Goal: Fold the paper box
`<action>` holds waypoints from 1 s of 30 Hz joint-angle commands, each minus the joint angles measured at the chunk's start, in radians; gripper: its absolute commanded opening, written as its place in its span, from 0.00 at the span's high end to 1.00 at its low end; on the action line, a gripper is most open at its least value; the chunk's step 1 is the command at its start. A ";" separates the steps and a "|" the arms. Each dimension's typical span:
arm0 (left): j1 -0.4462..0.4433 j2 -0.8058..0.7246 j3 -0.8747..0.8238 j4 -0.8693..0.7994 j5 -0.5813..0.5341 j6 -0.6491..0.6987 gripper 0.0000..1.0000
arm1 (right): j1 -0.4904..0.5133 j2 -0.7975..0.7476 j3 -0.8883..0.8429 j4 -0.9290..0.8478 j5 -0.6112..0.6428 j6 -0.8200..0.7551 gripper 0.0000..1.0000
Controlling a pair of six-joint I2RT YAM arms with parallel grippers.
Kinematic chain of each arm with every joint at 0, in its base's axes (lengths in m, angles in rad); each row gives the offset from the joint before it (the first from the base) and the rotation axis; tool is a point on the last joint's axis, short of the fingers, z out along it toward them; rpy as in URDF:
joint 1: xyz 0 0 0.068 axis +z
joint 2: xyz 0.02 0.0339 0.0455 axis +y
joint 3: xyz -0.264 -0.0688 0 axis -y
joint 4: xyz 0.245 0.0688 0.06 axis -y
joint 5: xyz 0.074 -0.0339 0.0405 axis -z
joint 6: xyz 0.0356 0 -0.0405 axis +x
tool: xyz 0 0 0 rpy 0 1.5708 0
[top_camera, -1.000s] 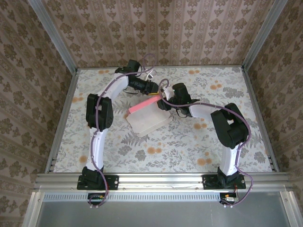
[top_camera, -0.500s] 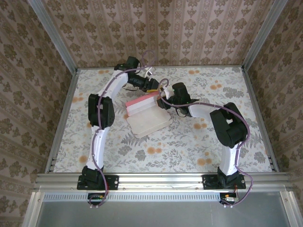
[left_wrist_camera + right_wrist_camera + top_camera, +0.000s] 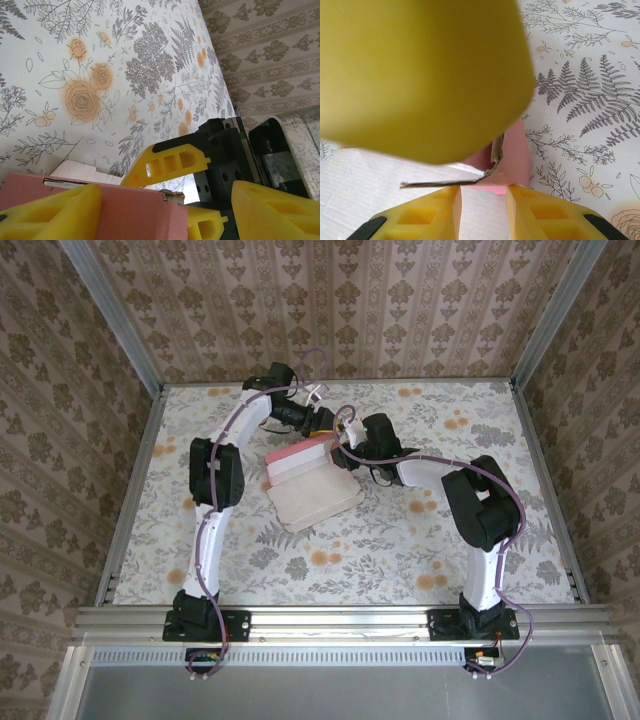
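Observation:
The paper box (image 3: 310,492) lies open in the middle of the table, pale inner side up. Its pink far wall (image 3: 300,454) is raised. My left gripper (image 3: 322,426) hovers behind that wall's right end. In the left wrist view it (image 3: 167,212) stands open, with the pink card (image 3: 135,215) against the left finger (image 3: 50,215) and a wide gap to the other. My right gripper (image 3: 343,447) is at the same corner. Its jaws (image 3: 483,200) are part open at the pink flap (image 3: 517,150) by the torn corner. Its yellow fingers (image 3: 175,160) show in the left wrist view.
A flowered cloth (image 3: 400,540) covers the table, with patterned walls on three sides and a metal rail (image 3: 340,618) at the near edge. Both arms reach to the far middle, their heads close together. Bare cloth lies in front of the box and to both sides.
My left gripper has opened, let go of the pink wall and drawn back a little. The box has stayed in place, and its pink wall stands more upright. The right gripper stays part open.

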 commanded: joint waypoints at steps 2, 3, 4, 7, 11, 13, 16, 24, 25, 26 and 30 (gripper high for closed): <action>0.000 0.048 0.069 -0.090 0.072 0.046 0.31 | 0.007 0.023 0.043 0.029 -0.010 -0.002 0.68; 0.001 0.056 0.080 -0.102 0.073 0.049 0.31 | 0.007 0.025 0.043 0.033 -0.007 -0.001 0.68; 0.000 0.061 0.087 -0.111 0.073 0.054 0.31 | 0.008 0.026 0.043 0.038 -0.003 -0.002 0.68; 0.000 0.064 0.089 -0.118 0.070 0.060 0.32 | 0.008 0.030 0.046 0.053 0.006 0.006 0.67; 0.003 0.069 0.093 -0.118 0.081 0.058 0.31 | 0.007 0.043 0.046 0.093 0.031 0.019 0.66; 0.004 0.073 0.097 -0.119 0.095 0.057 0.31 | 0.007 0.045 0.043 0.115 0.035 0.030 0.66; 0.005 0.075 0.101 -0.119 0.102 0.056 0.30 | 0.008 0.049 0.036 0.149 0.042 0.045 0.66; 0.013 0.089 0.114 -0.120 0.079 0.049 0.27 | 0.007 0.038 0.015 0.186 0.033 0.064 0.66; 0.013 0.087 0.119 -0.118 0.067 0.046 0.26 | 0.007 0.038 0.017 0.174 0.036 0.063 0.66; 0.014 0.085 0.123 -0.114 0.048 0.039 0.25 | 0.007 0.037 0.017 0.168 0.036 0.061 0.66; 0.020 0.079 0.147 -0.101 -0.049 0.014 0.19 | 0.007 0.030 0.011 0.123 0.067 0.083 0.66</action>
